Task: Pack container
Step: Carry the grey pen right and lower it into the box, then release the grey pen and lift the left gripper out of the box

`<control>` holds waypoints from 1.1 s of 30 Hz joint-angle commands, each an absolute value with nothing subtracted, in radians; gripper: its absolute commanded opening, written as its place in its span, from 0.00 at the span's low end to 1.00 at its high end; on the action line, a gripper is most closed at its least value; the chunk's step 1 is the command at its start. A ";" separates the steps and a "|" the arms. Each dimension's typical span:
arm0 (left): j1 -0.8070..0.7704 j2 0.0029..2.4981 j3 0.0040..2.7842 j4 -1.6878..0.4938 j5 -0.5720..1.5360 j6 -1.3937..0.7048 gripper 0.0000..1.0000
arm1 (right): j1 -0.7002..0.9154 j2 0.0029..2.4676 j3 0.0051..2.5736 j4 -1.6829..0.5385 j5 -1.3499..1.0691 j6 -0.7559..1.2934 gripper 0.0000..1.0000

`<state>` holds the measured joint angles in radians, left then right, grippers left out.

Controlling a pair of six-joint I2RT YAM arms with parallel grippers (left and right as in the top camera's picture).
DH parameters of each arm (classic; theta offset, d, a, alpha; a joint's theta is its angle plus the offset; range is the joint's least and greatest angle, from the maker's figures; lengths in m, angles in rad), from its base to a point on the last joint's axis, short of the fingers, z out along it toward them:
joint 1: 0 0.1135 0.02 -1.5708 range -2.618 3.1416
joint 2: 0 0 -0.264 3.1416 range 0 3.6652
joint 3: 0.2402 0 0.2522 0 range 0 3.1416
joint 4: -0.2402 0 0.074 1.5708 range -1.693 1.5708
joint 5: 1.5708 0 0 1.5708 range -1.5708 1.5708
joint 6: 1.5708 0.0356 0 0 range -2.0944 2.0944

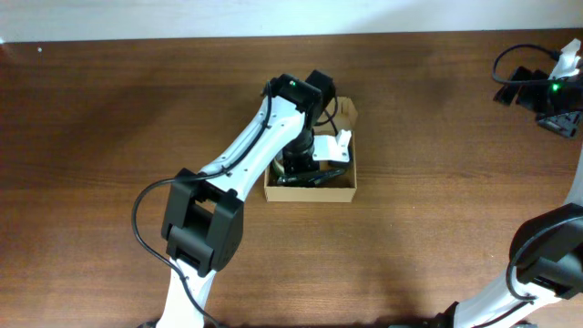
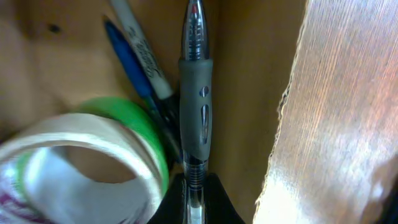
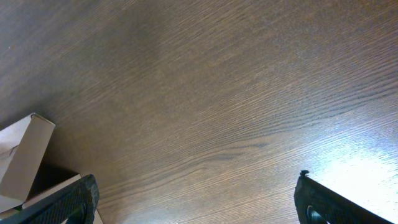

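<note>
The container (image 1: pixel 310 194) is a small tan cardboard box at the table's middle, with its flap open at the back. My left gripper (image 1: pixel 305 166) reaches down into it and is shut on a grey-grip pen (image 2: pixel 194 99), held close to the box's inner wall (image 2: pixel 249 93). Inside lie a roll of pale tape over a green roll (image 2: pixel 87 155), a blue pen (image 2: pixel 127 62) and a white marker (image 2: pixel 144 53). My right gripper (image 1: pixel 556 98) is far off at the back right, open and empty above bare wood (image 3: pixel 196 199).
The black cable and small device (image 1: pixel 524 77) at the back right corner are part of the right gripper. A pale cardboard corner (image 3: pixel 25 155) shows at the lower left of the right wrist view. The table is dark brown wood.
</note>
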<state>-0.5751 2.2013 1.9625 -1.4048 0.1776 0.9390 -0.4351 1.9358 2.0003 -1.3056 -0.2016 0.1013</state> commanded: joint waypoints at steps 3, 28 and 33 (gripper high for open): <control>-0.584 2.195 1.947 -1.398 0.155 0.929 0.15 | -0.432 1.939 1.997 -1.305 -0.206 0.103 0.99; -0.393 1.824 2.373 -1.482 -0.232 0.519 0.56 | -0.432 1.939 1.997 -1.303 -0.207 0.103 0.99; -0.057 1.816 2.369 -1.440 -0.045 0.313 0.55 | -0.432 1.939 1.997 -1.237 -0.215 0.114 0.99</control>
